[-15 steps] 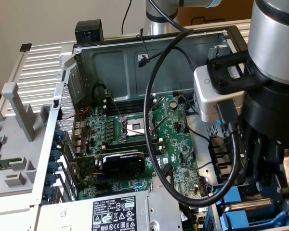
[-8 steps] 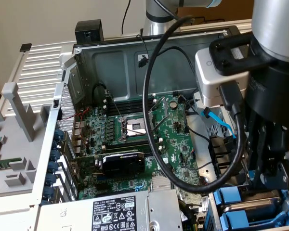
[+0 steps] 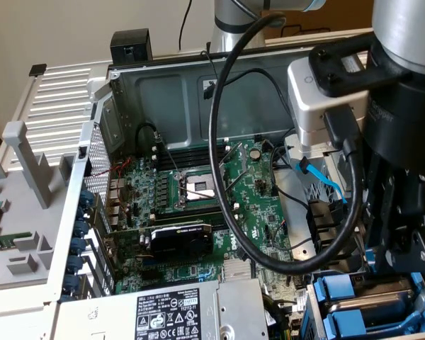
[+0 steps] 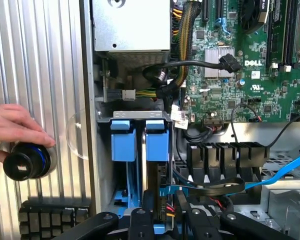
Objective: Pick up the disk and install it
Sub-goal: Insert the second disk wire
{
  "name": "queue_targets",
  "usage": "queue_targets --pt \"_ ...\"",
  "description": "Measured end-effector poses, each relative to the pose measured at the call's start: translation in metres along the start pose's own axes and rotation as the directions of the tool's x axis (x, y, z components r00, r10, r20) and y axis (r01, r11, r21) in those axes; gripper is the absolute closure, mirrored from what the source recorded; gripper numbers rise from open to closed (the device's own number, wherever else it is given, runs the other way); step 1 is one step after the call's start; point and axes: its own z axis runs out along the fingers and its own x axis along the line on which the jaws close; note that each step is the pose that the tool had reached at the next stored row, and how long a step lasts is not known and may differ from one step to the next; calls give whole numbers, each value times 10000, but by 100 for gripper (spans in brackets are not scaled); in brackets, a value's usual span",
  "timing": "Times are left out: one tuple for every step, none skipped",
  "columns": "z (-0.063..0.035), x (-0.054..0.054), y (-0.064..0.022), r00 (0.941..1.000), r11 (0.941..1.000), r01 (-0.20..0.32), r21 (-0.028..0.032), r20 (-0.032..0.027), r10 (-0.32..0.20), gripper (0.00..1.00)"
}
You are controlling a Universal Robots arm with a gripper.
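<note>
The disk (image 4: 157,145) stands on edge in the drive cage, its bright blue carrier end facing the wrist camera, beside a second blue carrier (image 4: 124,142) under the same metal bracket. My gripper (image 4: 162,222) straddles the disk's thin edge, one black finger (image 4: 140,220) on each side, closed against it. In the exterior view my gripper (image 3: 400,244) hangs over the drive cage at the exterior view's right, with blue carriers (image 3: 343,292) just below it.
The open computer case holds a green motherboard (image 3: 219,184), a black graphics card (image 3: 180,237) and a grey power supply (image 3: 170,312). Black and blue cables (image 4: 230,185) lie beside the cage. A person's hand (image 4: 12,125) rests on a black cylinder (image 4: 27,162) on the ribbed metal panel.
</note>
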Motion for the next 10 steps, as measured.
queue_targets --pt "0 0 0 10000 10000 0 0 0 0 69" --pt "0 0 0 10000 10000 0 0 0 0 69" --pt "0 0 0 10000 10000 0 0 -1 0 69" --pt "0 0 0 10000 10000 0 0 0 0 69" --pt "0 0 0 10000 10000 0 0 0 0 69" --pt "0 0 0 10000 10000 0 0 0 0 69" --pt "0 0 0 10000 10000 0 0 0 0 69" --pt "0 0 0 10000 10000 0 0 -1 0 69" --pt "0 0 0 10000 10000 0 0 0 0 69" --pt "0 0 0 10000 10000 -1 0 0 1 69"
